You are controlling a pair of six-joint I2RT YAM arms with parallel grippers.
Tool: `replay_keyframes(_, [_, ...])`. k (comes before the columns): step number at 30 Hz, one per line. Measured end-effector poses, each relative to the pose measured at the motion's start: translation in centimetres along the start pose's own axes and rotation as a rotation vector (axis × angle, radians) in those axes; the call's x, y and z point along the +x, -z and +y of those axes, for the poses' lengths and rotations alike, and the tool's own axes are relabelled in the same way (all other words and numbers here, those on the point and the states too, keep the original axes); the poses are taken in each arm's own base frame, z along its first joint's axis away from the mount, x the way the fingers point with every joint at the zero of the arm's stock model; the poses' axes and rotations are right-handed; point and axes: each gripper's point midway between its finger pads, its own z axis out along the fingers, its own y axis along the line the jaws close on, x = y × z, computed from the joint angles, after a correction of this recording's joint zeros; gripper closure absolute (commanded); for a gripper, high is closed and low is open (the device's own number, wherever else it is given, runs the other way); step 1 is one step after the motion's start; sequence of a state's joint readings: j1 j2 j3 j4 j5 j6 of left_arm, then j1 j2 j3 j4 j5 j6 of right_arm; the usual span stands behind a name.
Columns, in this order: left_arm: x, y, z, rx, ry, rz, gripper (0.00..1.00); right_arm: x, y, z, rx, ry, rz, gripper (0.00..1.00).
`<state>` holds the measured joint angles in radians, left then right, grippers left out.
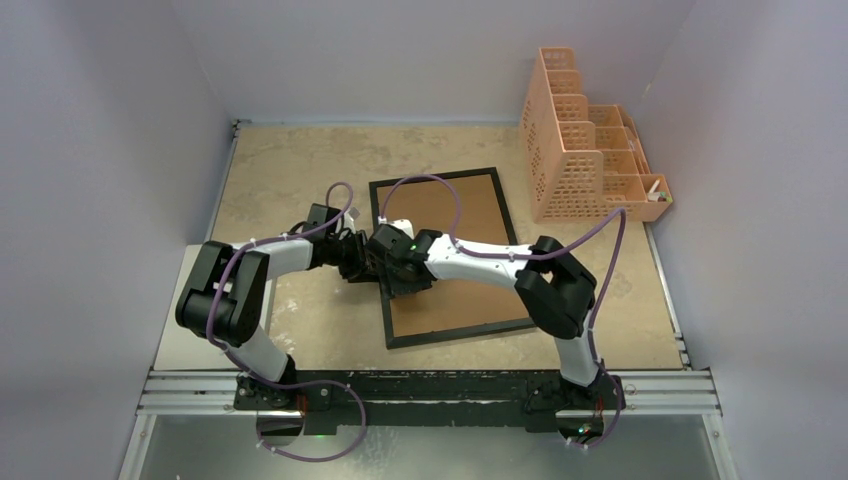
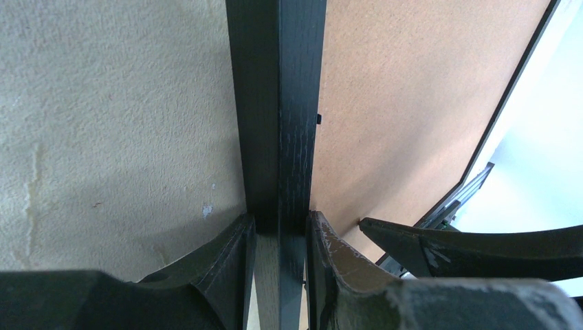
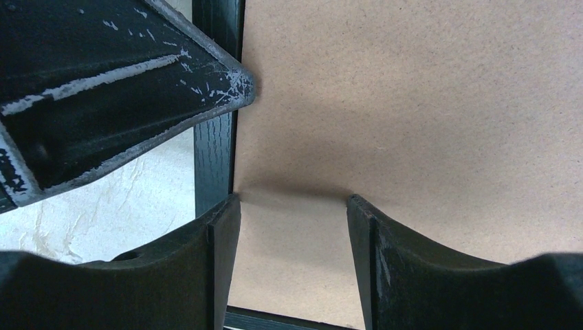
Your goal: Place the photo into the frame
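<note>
Currently, left pincer (image 2: 280,227) clamped on frame (image 1: 434,177) edge (brown board (image 1: 485,215) up), right pincer (image 3: 292,203) spread, holding nothing.

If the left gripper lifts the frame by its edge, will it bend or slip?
Probably stiff: the frame has a straight, wood-grained rail. It may swing or slip, as the left gripper pinches only one edge.

Black-rimmed frame (image 1: 430,215) (brown-backed), peach mesh organizer (image 1: 585,150)
</note>
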<state>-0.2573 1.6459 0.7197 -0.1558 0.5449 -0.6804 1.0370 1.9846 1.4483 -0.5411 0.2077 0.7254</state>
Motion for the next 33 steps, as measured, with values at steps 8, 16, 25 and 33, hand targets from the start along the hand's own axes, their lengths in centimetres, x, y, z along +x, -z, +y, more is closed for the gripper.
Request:
replay_keyframes(8, [0.0, 0.0, 0.0, 0.000, 0.000, 0.000, 1.00, 0.2, -0.1, 0.0, 0.023, 0.009, 0.000, 0.42])
replay_keyframes(16, [0.0, 0.0, 0.0, 0.000, 0.000, 0.000, 1.00, 0.2, -0.3, 0.0, 0.043, -0.001, 0.008, 0.44])
replay_keyframes(25, [0.0, 0.0, 0.0, 0.001, -0.001, -0.002, 1.00, 0.7, -0.9, -0.3, 0.066, 0.001, 0.028, 0.49])
replay_keyframes(33, [0.0, 0.0, 0.0, 0.001, -0.001, -0.002, 1.00, 1.1, -1.3, -0.2, 0.088, 0.019, 0.019, 0.49])
